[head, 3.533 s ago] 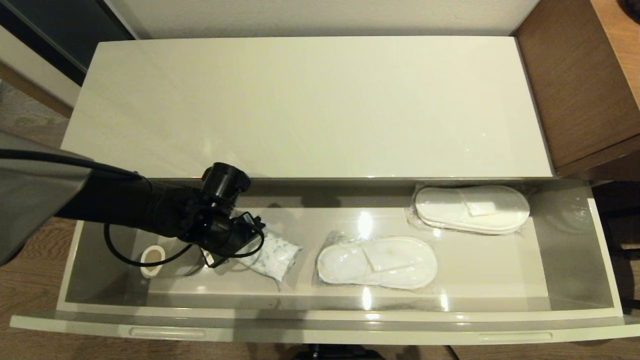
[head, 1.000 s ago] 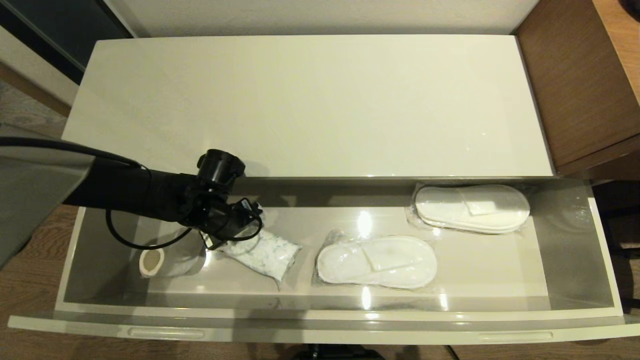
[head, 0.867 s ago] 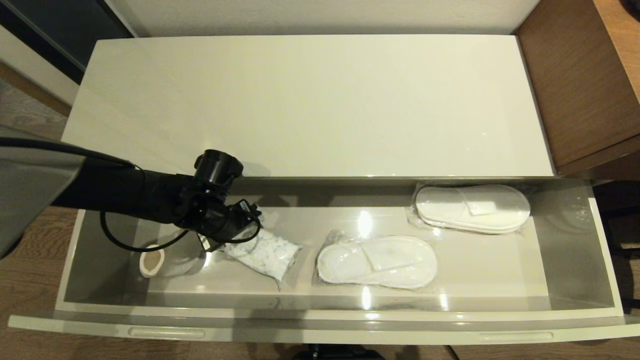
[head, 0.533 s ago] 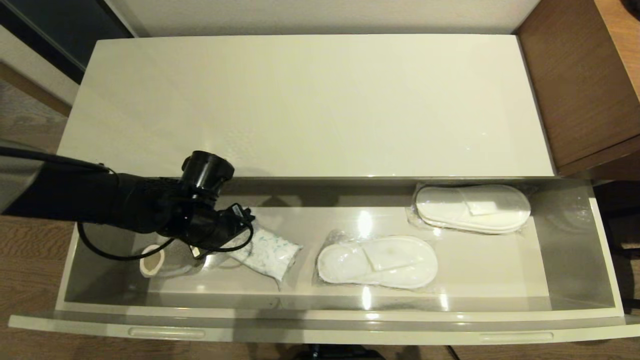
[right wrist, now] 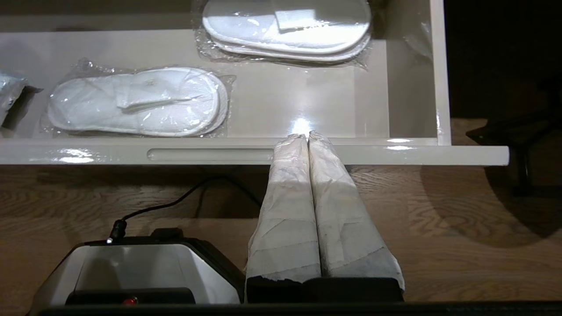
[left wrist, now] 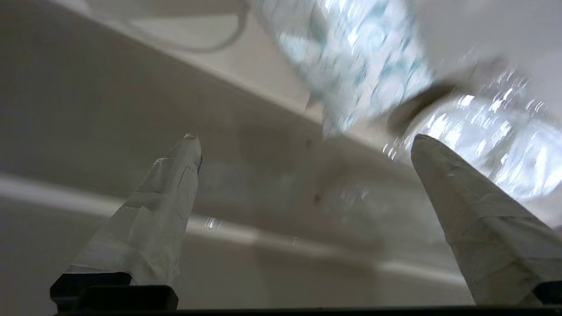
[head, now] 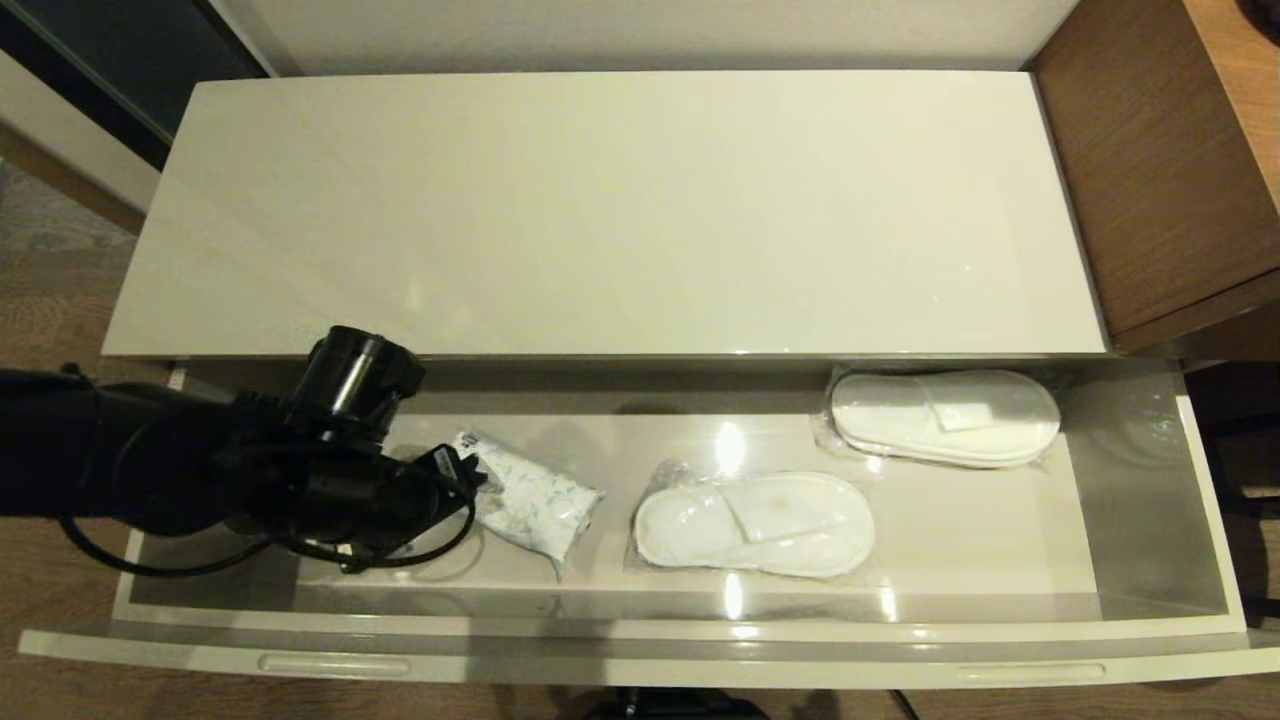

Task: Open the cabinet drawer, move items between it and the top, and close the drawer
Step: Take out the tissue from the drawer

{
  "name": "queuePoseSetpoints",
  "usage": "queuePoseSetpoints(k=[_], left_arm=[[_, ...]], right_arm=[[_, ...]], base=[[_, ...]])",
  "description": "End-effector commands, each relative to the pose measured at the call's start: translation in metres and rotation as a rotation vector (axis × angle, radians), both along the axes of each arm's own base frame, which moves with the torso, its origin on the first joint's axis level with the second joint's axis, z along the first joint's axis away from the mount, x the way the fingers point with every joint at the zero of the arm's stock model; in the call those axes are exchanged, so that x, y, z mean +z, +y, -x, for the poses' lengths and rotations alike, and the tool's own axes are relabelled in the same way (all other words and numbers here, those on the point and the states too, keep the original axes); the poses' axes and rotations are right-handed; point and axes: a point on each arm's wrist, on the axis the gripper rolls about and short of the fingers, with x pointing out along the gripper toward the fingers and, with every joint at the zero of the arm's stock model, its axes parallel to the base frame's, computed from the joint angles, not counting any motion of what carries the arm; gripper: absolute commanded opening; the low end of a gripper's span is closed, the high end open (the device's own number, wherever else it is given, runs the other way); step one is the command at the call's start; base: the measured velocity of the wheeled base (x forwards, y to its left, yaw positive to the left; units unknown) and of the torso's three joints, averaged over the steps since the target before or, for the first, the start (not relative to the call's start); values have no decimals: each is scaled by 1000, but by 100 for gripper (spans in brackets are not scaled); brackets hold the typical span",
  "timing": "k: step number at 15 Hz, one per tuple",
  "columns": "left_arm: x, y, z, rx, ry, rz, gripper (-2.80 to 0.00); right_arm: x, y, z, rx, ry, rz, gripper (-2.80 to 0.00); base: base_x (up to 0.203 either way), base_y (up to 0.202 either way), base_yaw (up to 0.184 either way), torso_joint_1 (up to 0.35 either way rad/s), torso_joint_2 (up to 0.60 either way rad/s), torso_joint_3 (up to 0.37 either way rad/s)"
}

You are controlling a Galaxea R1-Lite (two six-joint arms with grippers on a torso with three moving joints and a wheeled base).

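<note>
The cabinet drawer (head: 640, 640) stands pulled out, its grey-beige inside showing. The tissue pack (head: 530, 497), white with pale blue swirls, lies on the drawer floor left of centre; the left wrist view shows it blurred (left wrist: 351, 57) beyond the fingertips. My left gripper (left wrist: 305, 137) is open and holds nothing. It is raised over the drawer's left part, just left of the pack and apart from it. In the head view its fingers are hidden under the black wrist (head: 350, 480). My right gripper (right wrist: 307, 135) is shut and empty, parked in front of the drawer front (right wrist: 395, 154). The cream top (head: 620, 210) is bare.
Two plastic-wrapped pairs of white slippers lie in the drawer, one in the middle (head: 755, 522) and one at the back right (head: 945, 415). Brown wood-grain furniture (head: 1150, 150) stands to the right of the cabinet. The robot base (right wrist: 131, 272) is below the drawer front.
My left arm has risen and shifted slightly to the left, leaving the tissue pack lying in the drawer. It now covers the white ring seen earlier at the drawer's left.
</note>
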Motion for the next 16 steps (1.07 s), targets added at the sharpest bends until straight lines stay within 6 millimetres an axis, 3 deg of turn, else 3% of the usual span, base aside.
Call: queuePoseSetpoints(k=[1,7,16], left_arm=[[8,4,17,-35,-9,24,0],[2,15,51,-183,28,44,0],[-12,18,64,-271,74,59,0]], right_arm=[[0,0,0,2,3,1,-280],[0,0,0,0,3,1,-280],[0,0,0,0,3,0,-280]], base=[[0,0,0,0,0,0],[0,0,0,0,0,0],[0,0,0,0,0,0]])
